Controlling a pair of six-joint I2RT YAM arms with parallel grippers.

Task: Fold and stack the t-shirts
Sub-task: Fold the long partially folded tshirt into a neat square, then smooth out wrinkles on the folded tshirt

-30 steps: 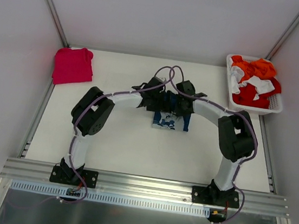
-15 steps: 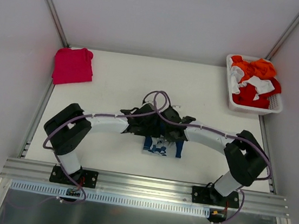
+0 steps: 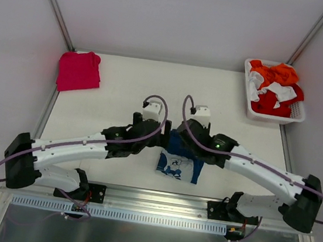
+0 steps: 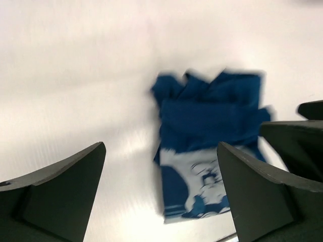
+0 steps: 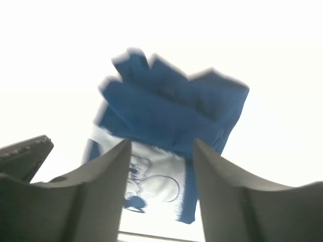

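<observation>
The navy blue t-shirt (image 3: 180, 166) lies folded on the white table (image 3: 123, 93) near its front edge, with a white cartoon print facing up. Both wrist views look down on the shirt (image 4: 212, 116) (image 5: 171, 111), which is blurred. My left gripper (image 3: 163, 134) (image 4: 160, 151) is open wide above its far left part and holds nothing. My right gripper (image 3: 178, 137) (image 5: 161, 146) is open over its far edge, with no cloth between its fingers. The pinkish-red t-shirt (image 3: 79, 71) lies folded at the far left corner.
A white basket (image 3: 294, 117) with orange, red and white clothes stands at the far right. Both arms stretch raised across the table's front half. The aluminium rail (image 3: 158, 198) runs just in front of the navy shirt.
Both grippers drew the navy shirt from the table's middle toward the front edge, then opened and let it go. Both arms have risen and stretched out.
</observation>
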